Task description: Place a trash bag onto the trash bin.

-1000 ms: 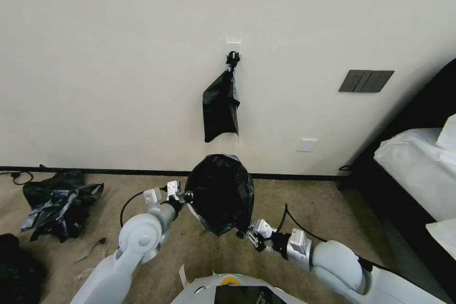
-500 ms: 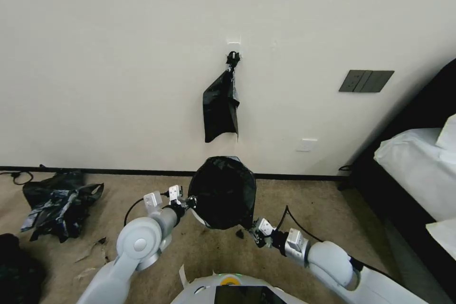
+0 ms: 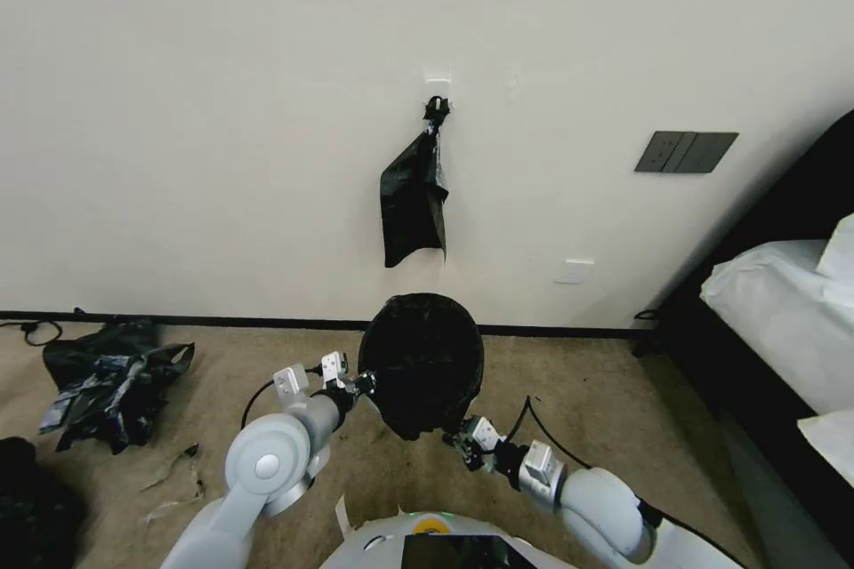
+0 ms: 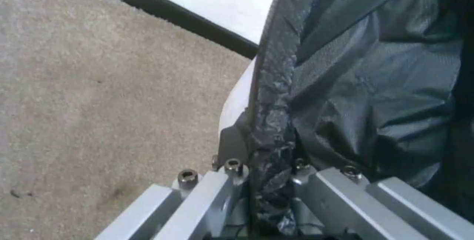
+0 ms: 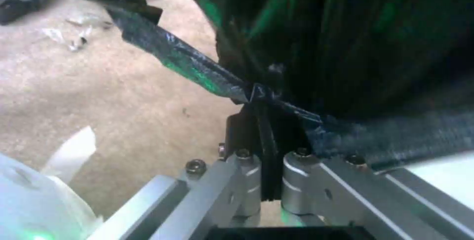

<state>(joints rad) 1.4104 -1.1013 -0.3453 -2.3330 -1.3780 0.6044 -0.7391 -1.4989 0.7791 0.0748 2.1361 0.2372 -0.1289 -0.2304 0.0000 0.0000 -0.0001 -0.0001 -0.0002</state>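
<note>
Each pinching an opposite edge of the trash bag (image 3: 421, 362), the left gripper (image 3: 363, 385) and right gripper (image 3: 460, 442) stretch its mouth between them, apparently over the trash bin (image 4: 238, 97) rim.

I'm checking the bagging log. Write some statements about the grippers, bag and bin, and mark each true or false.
1. The left gripper is shut on the trash bag. True.
2. The right gripper is open and clear of the bag. False: it is shut on the bag's edge.
3. The trash bin stands on a table. False: it stands on carpet.
4. Another black bag hangs on the wall above. True.
</note>
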